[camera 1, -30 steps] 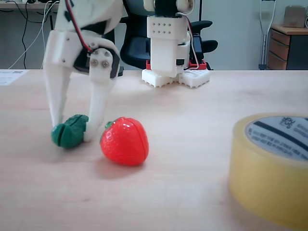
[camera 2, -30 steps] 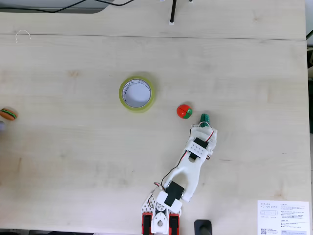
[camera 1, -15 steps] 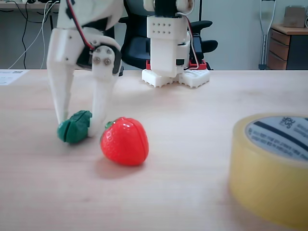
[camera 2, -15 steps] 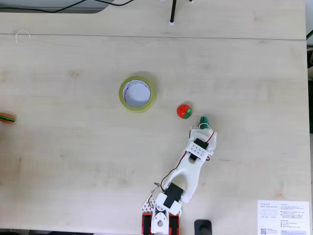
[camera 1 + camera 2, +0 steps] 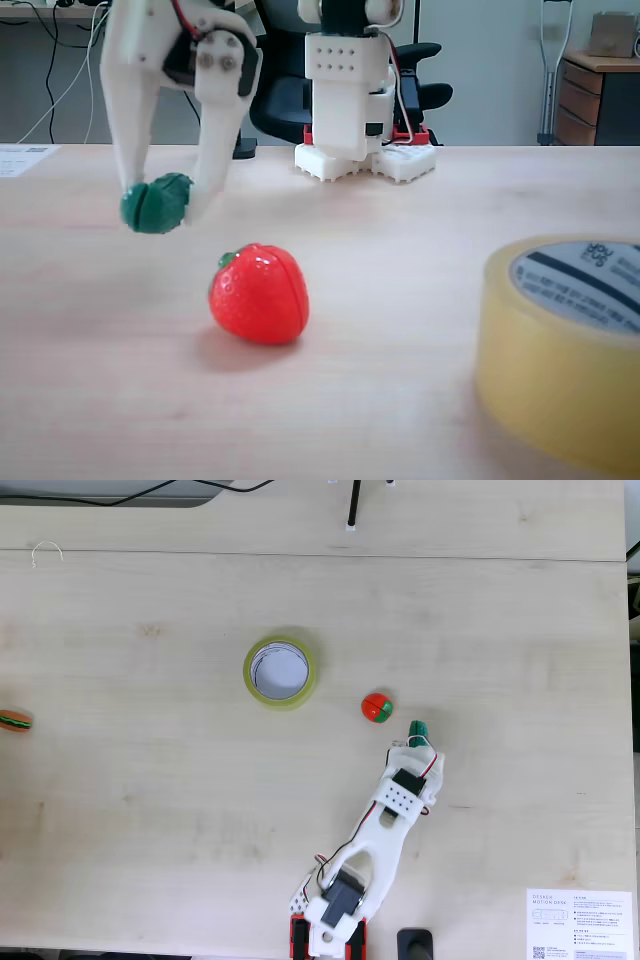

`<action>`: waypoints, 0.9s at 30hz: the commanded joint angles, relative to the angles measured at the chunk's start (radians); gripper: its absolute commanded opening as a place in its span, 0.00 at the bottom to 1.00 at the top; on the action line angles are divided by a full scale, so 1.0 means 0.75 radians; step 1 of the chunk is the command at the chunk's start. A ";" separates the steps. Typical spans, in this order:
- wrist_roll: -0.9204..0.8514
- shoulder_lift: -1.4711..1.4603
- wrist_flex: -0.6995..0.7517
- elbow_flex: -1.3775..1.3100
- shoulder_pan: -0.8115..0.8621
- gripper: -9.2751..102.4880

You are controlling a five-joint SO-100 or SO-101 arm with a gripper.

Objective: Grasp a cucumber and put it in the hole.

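In a fixed view from table height, the small dark green cucumber [image 5: 157, 204] hangs above the table with my white gripper [image 5: 160, 206] shut on it from above. From the top-down fixed view the cucumber [image 5: 418, 728] pokes out just past the gripper [image 5: 414, 738], right of the strawberry. The hole [image 5: 279, 667] is the round opening of the yellowish tape roll [image 5: 250, 685], to the upper left of the gripper. At table height the tape roll [image 5: 545, 370] sits near right, its grey core [image 5: 580, 280] showing.
A glossy red toy strawberry [image 5: 259, 294] lies on the table just below and right of the held cucumber; from above the strawberry [image 5: 377, 707] is between gripper and roll. A toy burger [image 5: 14, 720] sits at the left edge. A printed sheet [image 5: 578, 923] lies bottom right.
The gripper has lifted the cucumber off the table, from beside the strawberry to well above the surface. The strawberry and tape roll have stayed put.
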 commanded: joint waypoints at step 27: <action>0.090 0.250 0.227 -0.421 -0.614 0.08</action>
